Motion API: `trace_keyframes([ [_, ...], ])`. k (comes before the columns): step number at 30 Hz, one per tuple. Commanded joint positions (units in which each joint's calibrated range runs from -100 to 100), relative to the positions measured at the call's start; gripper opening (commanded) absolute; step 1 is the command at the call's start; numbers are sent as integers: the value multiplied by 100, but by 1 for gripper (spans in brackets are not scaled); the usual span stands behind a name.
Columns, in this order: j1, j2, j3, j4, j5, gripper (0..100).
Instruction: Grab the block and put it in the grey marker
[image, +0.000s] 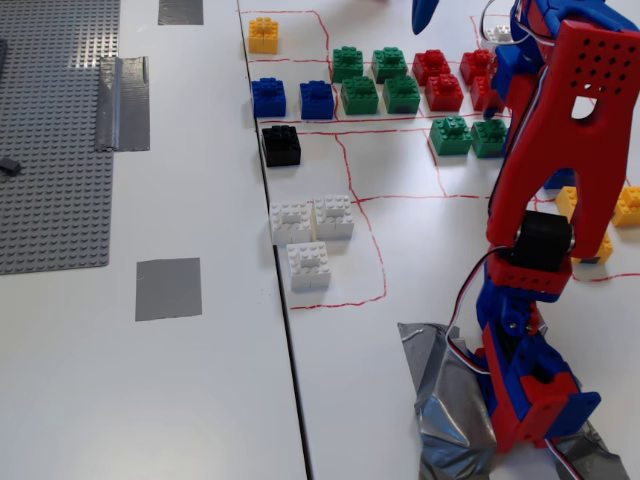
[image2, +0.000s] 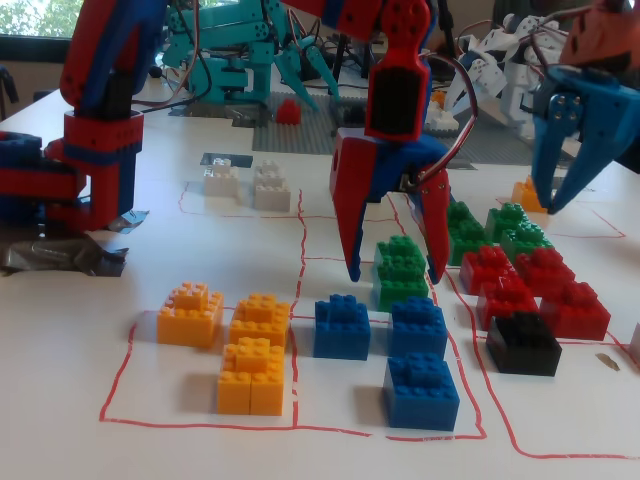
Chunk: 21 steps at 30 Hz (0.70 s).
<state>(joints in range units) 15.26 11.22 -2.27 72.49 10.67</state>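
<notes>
Several green bricks lie in red-lined cells. My gripper (image2: 395, 275) hangs open over the nearest green block (image2: 400, 288), with one red finger (image2: 350, 215) on its left and one red finger (image2: 438, 230) on its right, and small gaps on both sides. That block also shows in a fixed view (image: 489, 137), where my own arm hides most of the gripper. The grey marker (image: 168, 288) is a flat grey tape square far left of the bricks, with nothing on it.
A second green brick (image: 451, 134) sits directly beside the block. Red (image2: 505, 295), blue (image2: 340, 325), yellow (image2: 190, 312), white (image: 310, 265) and black (image: 281, 145) bricks surround it. A grey baseplate (image: 50, 150) and a raised tape strip (image: 125, 100) lie left. Another blue gripper (image2: 560, 160) hangs nearby.
</notes>
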Motion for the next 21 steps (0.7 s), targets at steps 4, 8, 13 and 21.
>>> trace_keyframes([
  [4, -113, -149, -472, 0, -93, 28],
  [8, -122, -83, -490, 0, -142, 28],
  [13, -142, 58, -554, 0, -215, 28],
  [21, -201, 313, -799, 0, -249, 26],
])
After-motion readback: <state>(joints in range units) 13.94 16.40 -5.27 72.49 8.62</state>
